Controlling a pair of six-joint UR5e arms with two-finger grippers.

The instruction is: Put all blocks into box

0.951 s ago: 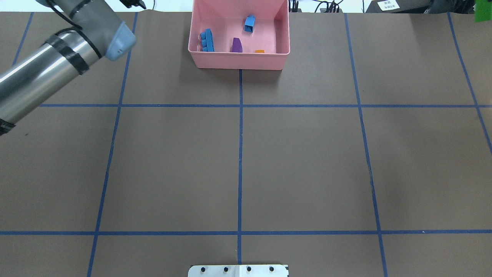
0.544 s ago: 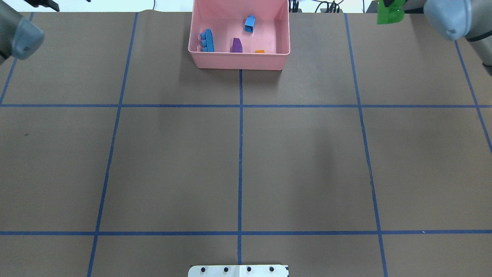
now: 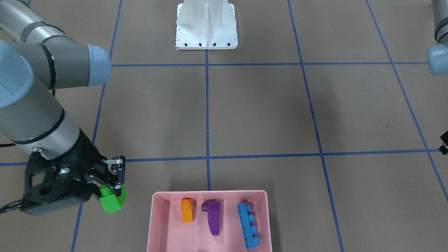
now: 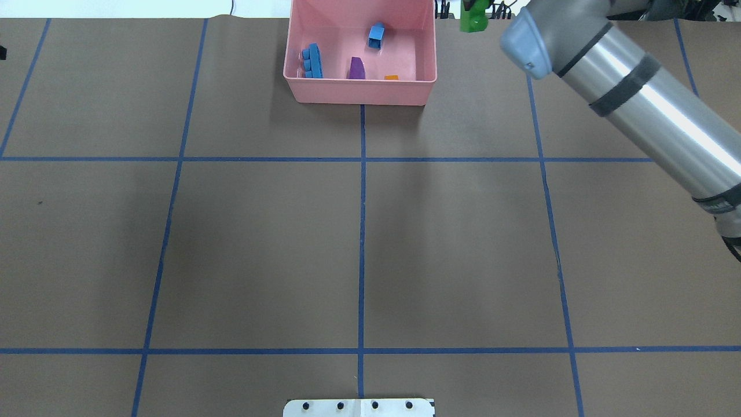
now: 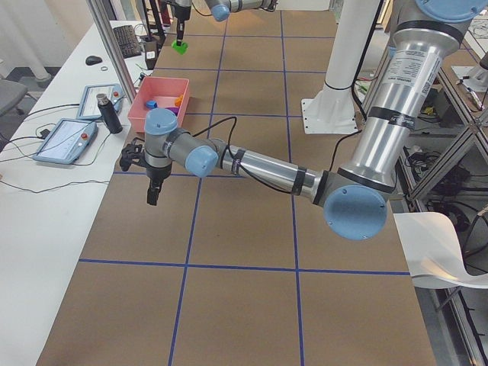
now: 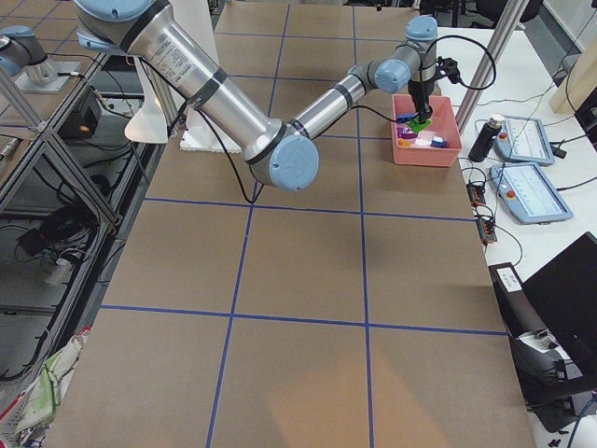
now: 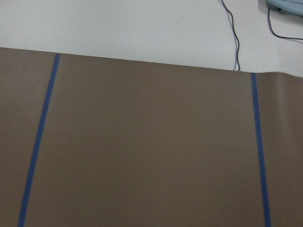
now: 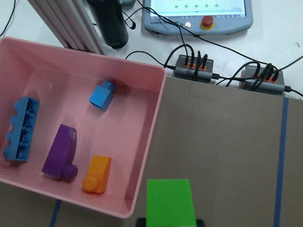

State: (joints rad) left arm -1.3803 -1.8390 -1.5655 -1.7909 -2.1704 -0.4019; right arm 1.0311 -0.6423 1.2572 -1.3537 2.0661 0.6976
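Observation:
The pale pink box (image 4: 359,92) stands at the table's far edge. In it lie the long blue block (image 4: 312,60), the small blue block (image 4: 376,35), the purple block (image 4: 356,68) and the orange block (image 4: 392,77). My right gripper (image 3: 115,190) is shut on the bright green cube (image 3: 111,202) and holds it in the air just outside the box's right wall. In the right wrist view the cube (image 8: 170,202) sits beside the box's rim (image 8: 156,127). My left gripper (image 5: 152,194) hangs over bare table far left of the box; I cannot tell its state.
The white robot base (image 3: 206,26) is at the table's near edge. Beyond the far edge stand a black bottle (image 8: 111,23), a control pendant (image 8: 199,14) and cable boxes (image 8: 191,68). Blue tape lines mark the brown table.
My right arm has swung in from the right with the green cube, close to the box. My left arm has drawn back to the left, almost out of the overhead view.

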